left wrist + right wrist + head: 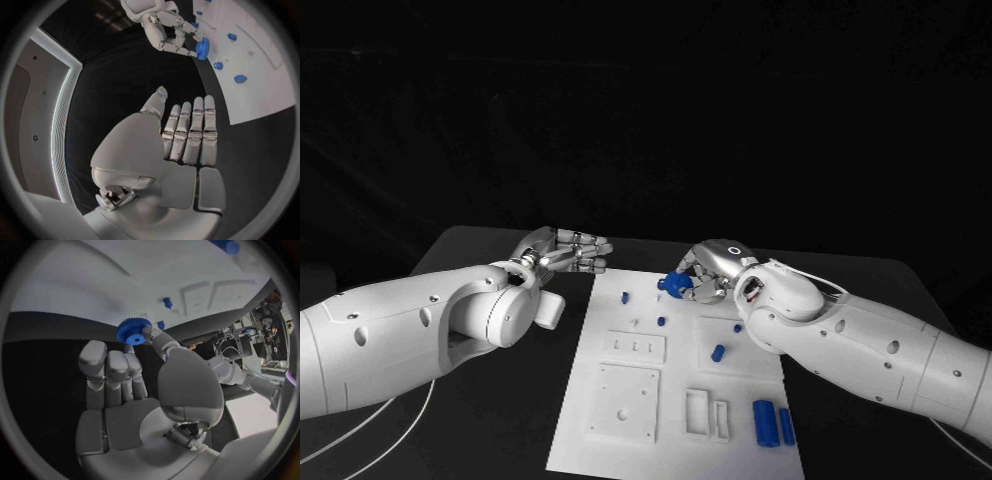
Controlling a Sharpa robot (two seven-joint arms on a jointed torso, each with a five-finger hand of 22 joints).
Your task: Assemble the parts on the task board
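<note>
My right hand (pixel 715 270) pinches a blue gear (pixel 678 284) between thumb and a finger, just above the far end of the white task board (pixel 678 440). The right wrist view shows the gear (pixel 132 331) at the fingertips with the board (pixel 94 285) beyond. My left hand (pixel 574 250) hovers over the black table left of the board's far corner, holding nothing, its fingers (pixel 190 130) side by side. The left wrist view also shows the right hand (pixel 165 30) with the gear (pixel 202 48). Small blue pegs (pixel 626 297) (pixel 661 322) (pixel 718 352) stand on the board.
Two larger blue cylinders (pixel 764 420) (pixel 786 425) lie at the board's near right. Square recessed plates (pixel 636 347) (pixel 626 402) and narrow slots (pixel 707 413) fill the board's near half. Black table (pixel 877 290) surrounds the board.
</note>
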